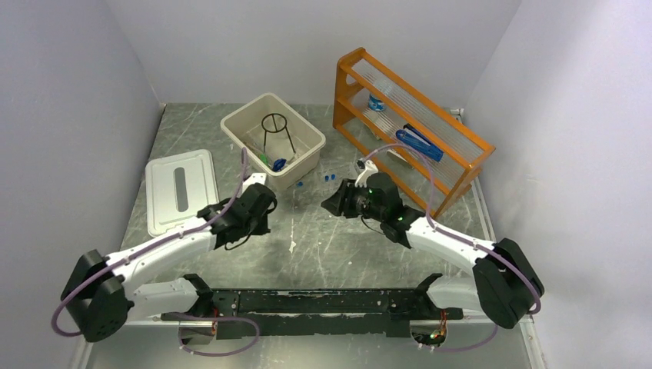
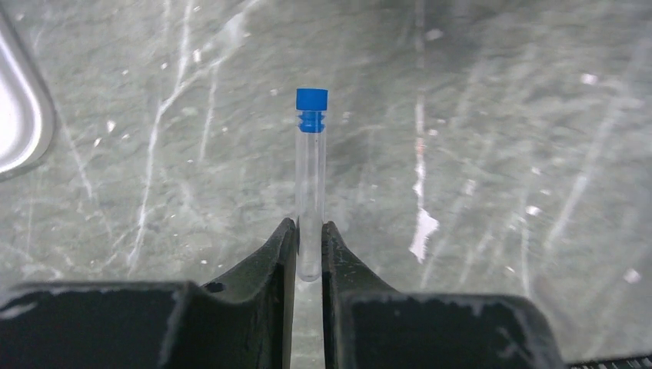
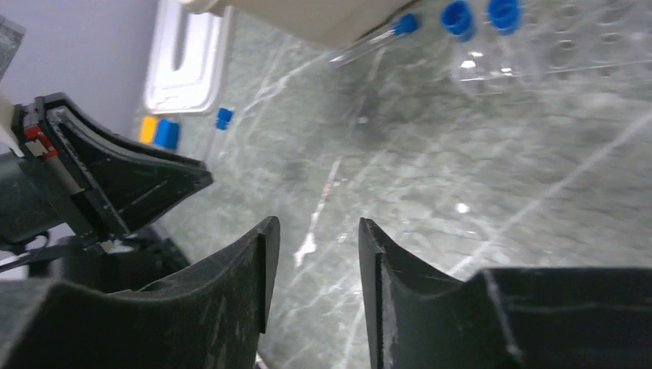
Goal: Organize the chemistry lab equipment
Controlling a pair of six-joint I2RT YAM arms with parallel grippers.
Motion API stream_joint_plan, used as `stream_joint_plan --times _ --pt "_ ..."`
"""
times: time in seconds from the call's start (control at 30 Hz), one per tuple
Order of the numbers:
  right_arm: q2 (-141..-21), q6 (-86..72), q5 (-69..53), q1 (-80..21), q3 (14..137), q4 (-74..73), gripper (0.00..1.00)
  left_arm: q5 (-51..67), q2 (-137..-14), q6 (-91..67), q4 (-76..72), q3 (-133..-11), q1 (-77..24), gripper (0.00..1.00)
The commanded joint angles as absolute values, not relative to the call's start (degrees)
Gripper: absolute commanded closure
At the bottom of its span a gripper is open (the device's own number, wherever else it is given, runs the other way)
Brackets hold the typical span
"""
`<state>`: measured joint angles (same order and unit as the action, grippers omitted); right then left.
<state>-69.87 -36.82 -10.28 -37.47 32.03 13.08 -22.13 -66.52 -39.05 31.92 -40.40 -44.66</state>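
My left claw pinching bottom end of blue-capped test tube, cap pointing away. My right claw spread, hanging over marbled table.

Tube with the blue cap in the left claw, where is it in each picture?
Top external: not visible; the left gripper hides it.
Left wrist: tube in the centre, its bottom end pinched between the fingers.
Right wrist: probably the same tube, left of centre, at the left gripper's tip.
Shared landmark: the white lid, on the left in every view.
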Motion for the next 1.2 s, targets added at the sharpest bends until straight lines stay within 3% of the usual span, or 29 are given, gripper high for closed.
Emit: stream_joint_plan --times 0.0,0.27,0.57,0.73,1.17 --pt "-72.0 -44.0 -19.7 -37.9 35.4 17.2 0.52 -12.9 -60.5 -31.3 25.5 -39.2 -45.2 0.91" --pt "-78.0 -50.6 -24.7 -40.3 42.3 17.9 0.37 1.3 -56.3 -25.7 16.9 -38.9 -45.2 0.91" --pt "-84.5 -54.4 -25.8 -41.0 47.5 13.8 0.37 3.8 -56.6 -23.3 15.4 -40.8 -45.2 0.90" --pt "-86.8 -56.7 -29.2 -41.0 48.0 15.9 0.44 3.9 -56.5 -23.2 15.3 -40.8 -45.2 0.90" --pt "-89.5 -59.7 -32.0 -40.9 48.1 21.3 0.76 2.7 -55.9 -22.8 15.5 -40.7 -45.2 0.90"
